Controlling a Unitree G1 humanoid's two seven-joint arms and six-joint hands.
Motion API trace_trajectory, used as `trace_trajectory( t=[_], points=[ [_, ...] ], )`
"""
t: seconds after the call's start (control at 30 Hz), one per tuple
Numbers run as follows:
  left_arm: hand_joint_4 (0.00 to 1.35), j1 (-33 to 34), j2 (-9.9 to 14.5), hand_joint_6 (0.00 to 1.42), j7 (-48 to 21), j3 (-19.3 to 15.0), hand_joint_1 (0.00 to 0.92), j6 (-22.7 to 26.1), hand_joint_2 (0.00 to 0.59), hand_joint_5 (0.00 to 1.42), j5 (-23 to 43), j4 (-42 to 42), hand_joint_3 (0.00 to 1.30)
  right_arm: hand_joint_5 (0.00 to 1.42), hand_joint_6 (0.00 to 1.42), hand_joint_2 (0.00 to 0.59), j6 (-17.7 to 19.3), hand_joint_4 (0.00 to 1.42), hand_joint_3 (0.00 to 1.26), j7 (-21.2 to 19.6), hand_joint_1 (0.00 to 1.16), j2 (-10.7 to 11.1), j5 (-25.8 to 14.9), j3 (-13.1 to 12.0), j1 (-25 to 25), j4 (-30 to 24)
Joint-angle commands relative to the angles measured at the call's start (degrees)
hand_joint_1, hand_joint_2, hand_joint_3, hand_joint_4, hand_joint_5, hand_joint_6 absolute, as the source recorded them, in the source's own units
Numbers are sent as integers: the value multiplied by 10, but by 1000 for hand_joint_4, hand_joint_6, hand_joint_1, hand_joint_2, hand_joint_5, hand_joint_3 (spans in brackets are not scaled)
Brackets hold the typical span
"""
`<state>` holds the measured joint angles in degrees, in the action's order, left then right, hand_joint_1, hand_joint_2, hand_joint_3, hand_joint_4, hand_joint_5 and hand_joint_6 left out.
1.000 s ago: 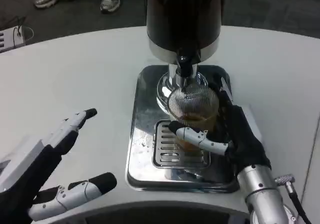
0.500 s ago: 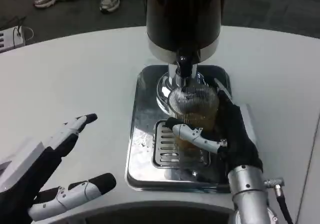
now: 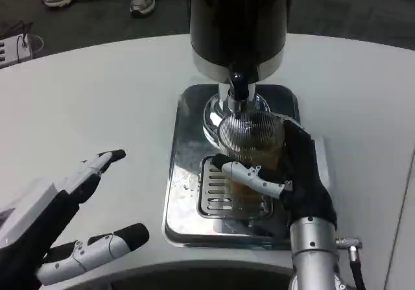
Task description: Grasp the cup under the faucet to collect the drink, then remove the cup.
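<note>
Head view: right robot hand [image 3: 299, 181] reaches up from the lower edge, fingers wrapped around the ribbed clear cup [image 3: 249, 141] — thumb across its front. Cup stands on the steel drip tray [image 3: 188, 173] directly under the faucet [image 3: 238, 87], apparently part-filled with amber drink. Left robot hand [image 3: 61, 218] rests low over the white counter [image 3: 97, 102], fingers spread, holding nothing.

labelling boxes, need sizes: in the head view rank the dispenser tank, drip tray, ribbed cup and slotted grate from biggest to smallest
1. drip tray
2. dispenser tank, cropped at the top, so possibly larger
3. ribbed cup, partly hidden by the right hand
4. slotted grate, looks close to the cup; unsure
</note>
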<state>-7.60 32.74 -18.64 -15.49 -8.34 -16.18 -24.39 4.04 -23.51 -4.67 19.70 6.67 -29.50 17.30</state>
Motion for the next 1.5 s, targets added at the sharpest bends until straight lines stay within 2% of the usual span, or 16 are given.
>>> trace_trajectory(
  t=[0.03, 0.13, 0.3, 0.47, 0.53, 0.73, 1.0, 1.27, 1.5],
  points=[
    [0, -3, 7, 124, -1, -3, 0, -9, 70, 0, 7, 12, 75, 1011, 562, 209, 7, 1044, 916, -10, 991, -12, 3, 8, 16, -6],
    [0, 0, 8, 124, -1, -5, 0, -14, 70, 0, 11, 19, 75, 1101, 663, 212, 2, 1145, 998, -6, 991, -14, 4, 12, 22, -26],
    [0, 4, 9, 124, 0, -5, 0, -21, 70, 0, 18, 31, 76, 1265, 1014, 217, -10, 1248, 1074, 8, 991, -18, 7, 27, 44, -66],
    [0, 4, 9, 124, 1, -5, 0, -30, 70, 0, 24, 41, 76, 1379, 1218, 217, -19, 1318, 1145, 15, 993, -22, 12, 41, 72, -105],
    [0, 4, 8, 124, 2, -6, 0, -32, 70, 0, 25, 43, 76, 1409, 1257, 208, -22, 1338, 1163, 18, 1010, -24, 14, 47, 84, -121],
    [0, 6, 7, 124, 3, -8, 0, -36, 70, 0, 28, 49, 76, 1424, 1324, 204, -30, 1382, 1182, 36, 1011, -24, 13, 65, 119, -170],
    [0, 16, 7, 124, 5, -7, 0, -44, 70, 0, 30, 64, 76, 1424, 1337, 204, -53, 1396, 1182, 78, 1011, -12, 6, 99, 189, -252],
    [0, 28, 3, 124, 7, 1, 0, -54, 70, 0, 27, 74, 76, 1424, 1350, 201, -64, 1396, 1181, 112, 1011, -3, -7, 113, 246, -334],
    [0, 33, 4, 124, 6, 10, 0, -64, 70, 0, 23, 66, 76, 1424, 1357, 202, -89, 1396, 1176, 159, 1011, 21, -11, 124, 311, -453]
  ],
)
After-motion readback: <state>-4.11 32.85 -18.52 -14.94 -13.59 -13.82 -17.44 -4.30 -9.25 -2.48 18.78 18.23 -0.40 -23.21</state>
